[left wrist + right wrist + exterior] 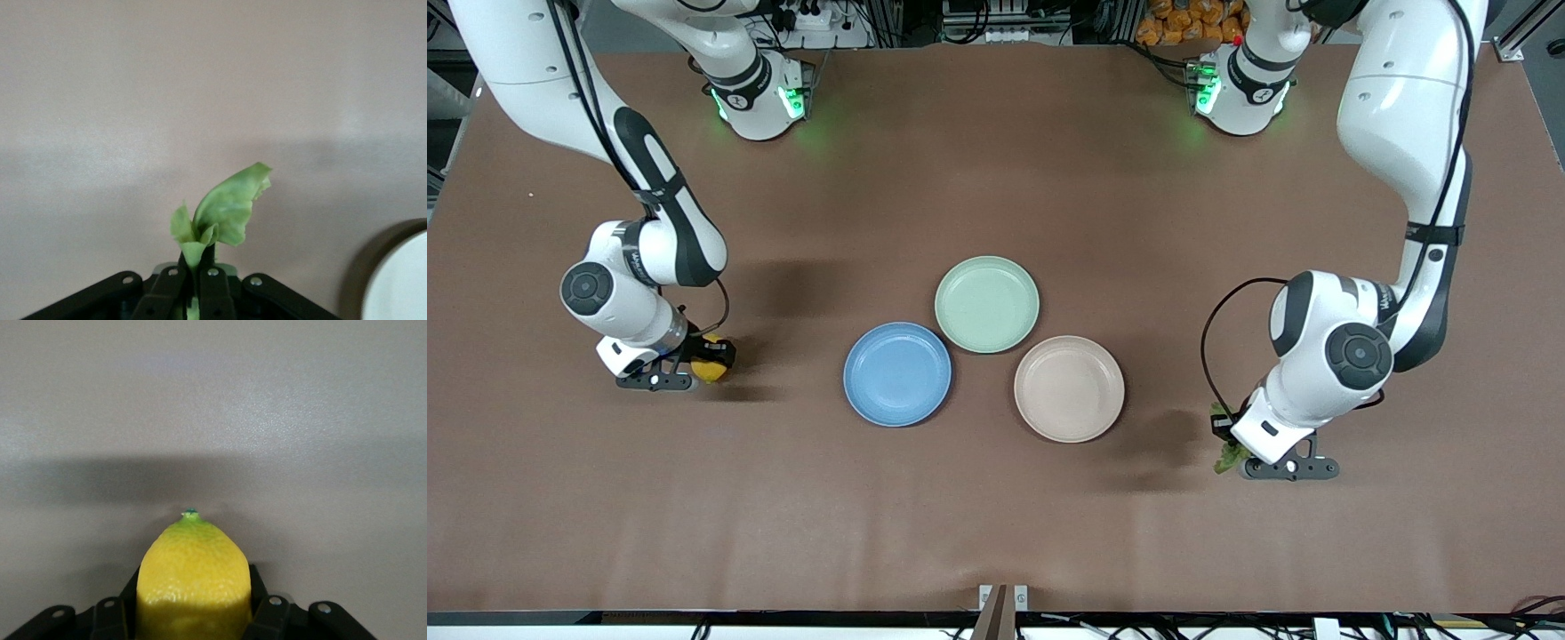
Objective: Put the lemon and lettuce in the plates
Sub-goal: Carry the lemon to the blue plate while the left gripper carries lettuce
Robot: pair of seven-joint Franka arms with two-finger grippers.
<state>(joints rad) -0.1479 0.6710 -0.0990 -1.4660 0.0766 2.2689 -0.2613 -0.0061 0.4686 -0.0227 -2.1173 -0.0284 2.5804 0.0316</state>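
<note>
My right gripper [713, 360] is shut on the yellow lemon [710, 366] toward the right arm's end of the table; the lemon [193, 583] fills the space between the fingers in the right wrist view. My left gripper [1224, 440] is shut on the green lettuce leaf [1231, 457] toward the left arm's end; the leaf [227, 210] sticks out from the closed fingers. The blue plate [897, 373] and the beige-white plate [1069, 388] lie empty in the middle of the table. An edge of the beige-white plate [400, 280] shows in the left wrist view.
A light green plate [987, 303] lies empty, farther from the front camera than the blue and beige-white plates and close to both. The brown table [996, 516] spreads around them.
</note>
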